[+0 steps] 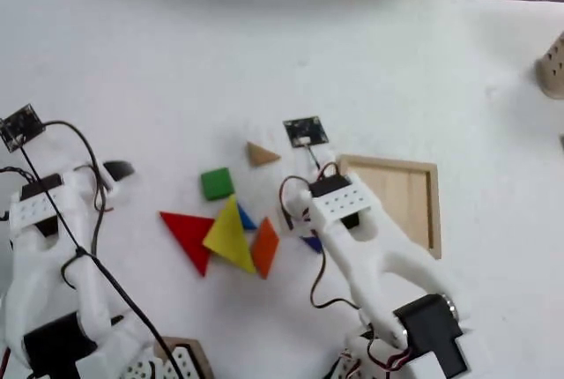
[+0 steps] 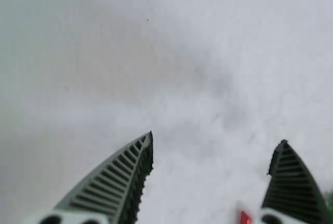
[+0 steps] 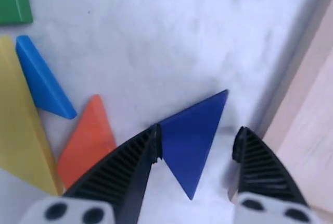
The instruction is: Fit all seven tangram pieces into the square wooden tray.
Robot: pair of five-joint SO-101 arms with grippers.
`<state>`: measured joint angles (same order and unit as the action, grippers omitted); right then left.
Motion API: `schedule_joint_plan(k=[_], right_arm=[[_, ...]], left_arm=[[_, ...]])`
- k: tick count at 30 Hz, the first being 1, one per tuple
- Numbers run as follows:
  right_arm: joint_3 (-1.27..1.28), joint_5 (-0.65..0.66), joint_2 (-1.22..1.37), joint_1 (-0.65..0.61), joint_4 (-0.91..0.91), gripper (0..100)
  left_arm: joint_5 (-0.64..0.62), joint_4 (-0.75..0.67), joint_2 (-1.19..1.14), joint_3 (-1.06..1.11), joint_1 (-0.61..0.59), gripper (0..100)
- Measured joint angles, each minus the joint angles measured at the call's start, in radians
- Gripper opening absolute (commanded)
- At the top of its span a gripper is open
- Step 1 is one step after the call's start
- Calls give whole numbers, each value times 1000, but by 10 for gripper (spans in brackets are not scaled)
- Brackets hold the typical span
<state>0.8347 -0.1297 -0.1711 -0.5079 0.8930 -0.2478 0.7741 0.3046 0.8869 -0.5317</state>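
Your right tool (image 3: 198, 132) is hanging spread around the blue triangle (image 3: 192, 151), which is lying flat on the desk (image 3: 156, 36) between its fingers, just beside the tray (image 3: 302, 78). It is probably light, stiff and slick; pinch across its edges.

white table (image 1: 264, 62). near its middle, touching in a row: red triangle (image 1: 188, 234), yellow triangle (image 1: 231, 236), orange piece (image 1: 265, 247). light blue piece (image 1: 247, 219) tucked against the yellow. green square (image 1: 217, 183) and tan triangle (image 1: 261, 154) just beyond, apart. dark blue triangle (image 3: 192, 135) just beside the square wooden tray (image 1: 434, 211).
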Motion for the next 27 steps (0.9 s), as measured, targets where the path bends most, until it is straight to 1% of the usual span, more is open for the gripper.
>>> schedule_joint_plan(k=[3, 12, 17, 20, 27], right_arm=[[5, 5, 2, -23, 21, 279], [-6, -31, 6, -15, 26, 261], [-55, -43, 101, -15, 23, 247], [-101, -80, 146, -11, 44, 236], [-114, -97, 153, -11, 48, 238]], left_arm=[[0, 0, 0, 0, 0, 350], [0, 0, 0, 0, 2, 350], [0, 0, 0, 0, 2, 350], [0, 0, 0, 0, 2, 350], [0, 0, 0, 0, 2, 350]])
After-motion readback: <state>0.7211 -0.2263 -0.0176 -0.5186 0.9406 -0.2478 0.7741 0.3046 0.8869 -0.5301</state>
